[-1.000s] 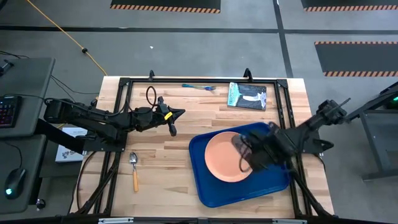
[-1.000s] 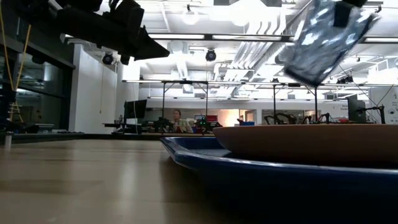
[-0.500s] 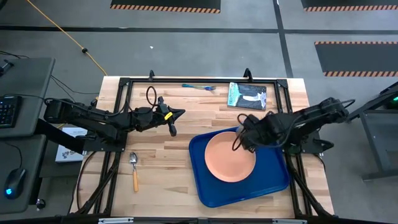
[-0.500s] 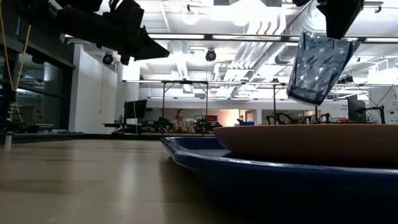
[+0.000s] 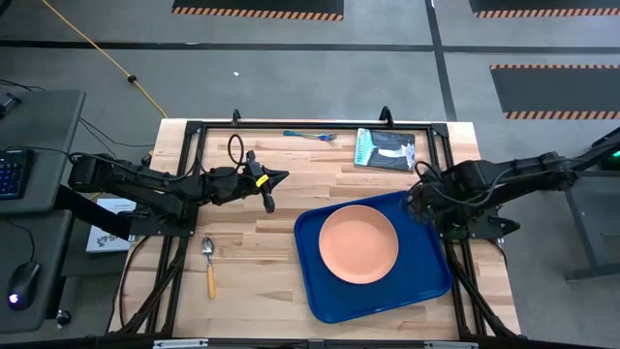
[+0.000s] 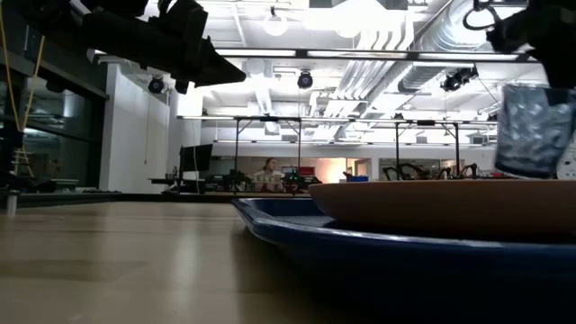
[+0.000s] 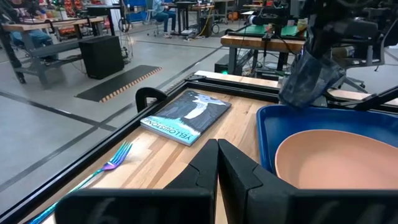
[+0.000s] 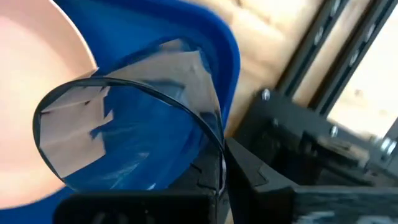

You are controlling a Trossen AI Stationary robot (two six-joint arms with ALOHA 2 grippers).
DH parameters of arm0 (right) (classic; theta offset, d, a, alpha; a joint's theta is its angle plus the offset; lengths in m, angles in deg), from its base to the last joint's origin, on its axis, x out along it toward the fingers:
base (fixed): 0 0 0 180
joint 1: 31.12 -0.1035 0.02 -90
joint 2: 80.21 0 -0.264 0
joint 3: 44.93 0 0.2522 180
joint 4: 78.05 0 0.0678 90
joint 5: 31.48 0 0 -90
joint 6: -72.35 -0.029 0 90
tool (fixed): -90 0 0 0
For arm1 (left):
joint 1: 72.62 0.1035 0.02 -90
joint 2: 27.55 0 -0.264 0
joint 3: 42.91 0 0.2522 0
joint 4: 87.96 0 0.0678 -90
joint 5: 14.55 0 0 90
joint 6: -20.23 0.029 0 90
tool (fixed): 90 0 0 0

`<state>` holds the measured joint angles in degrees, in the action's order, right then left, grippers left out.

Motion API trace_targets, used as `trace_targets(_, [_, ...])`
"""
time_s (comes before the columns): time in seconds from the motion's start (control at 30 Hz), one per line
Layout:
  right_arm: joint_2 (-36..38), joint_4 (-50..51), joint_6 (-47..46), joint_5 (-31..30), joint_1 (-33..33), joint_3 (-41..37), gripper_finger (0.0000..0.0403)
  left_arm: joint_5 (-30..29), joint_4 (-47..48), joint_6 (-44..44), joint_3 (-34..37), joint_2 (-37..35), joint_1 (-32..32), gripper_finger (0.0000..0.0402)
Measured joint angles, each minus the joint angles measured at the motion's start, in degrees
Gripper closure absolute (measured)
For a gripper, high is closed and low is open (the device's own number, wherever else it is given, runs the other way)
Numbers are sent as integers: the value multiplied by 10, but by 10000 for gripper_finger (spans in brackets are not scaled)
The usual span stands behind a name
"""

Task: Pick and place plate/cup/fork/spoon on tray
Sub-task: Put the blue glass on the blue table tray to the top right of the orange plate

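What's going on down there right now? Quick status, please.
Right gripper shut on clear cup, held over the tray corner. Left gripper shut, waiting mid-table. Plate in tray; spoon, fork still outside. Nothing blocking.

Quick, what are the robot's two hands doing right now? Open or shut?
Left gripper: jaws shut, holding nothing, above the table.
Right gripper: jaws shut on the clear cup, over the tray's corner.

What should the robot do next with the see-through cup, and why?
Probably lower it straight down. The right gripper holds the cup in the air above the tray's far right corner, beside the plate, so bare tray seems to lie beneath.
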<state>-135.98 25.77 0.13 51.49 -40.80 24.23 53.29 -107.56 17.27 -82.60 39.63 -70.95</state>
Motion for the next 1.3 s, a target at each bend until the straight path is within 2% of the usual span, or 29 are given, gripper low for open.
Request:
trace_targets(0.1, [6,-6,0,23,4,-21,403,2,0,-8,0,0,0,401])
trace_targets(0.3, [6,-69,7,23,4,-56,403,2,0,-19,0,0,0,401])
trace_targets(0.43, [6,-76,2,9,6,-58,403,2,0,-16,0,0,0,401])
trace_targets(0.83, [-2,-78,-23,21,60,-58,403,2,0,-15,0,0,0,401])
trace_targets(1.3, [-56,-86,16,41,94,-58,403,8,0,-15,0,0,0,401])
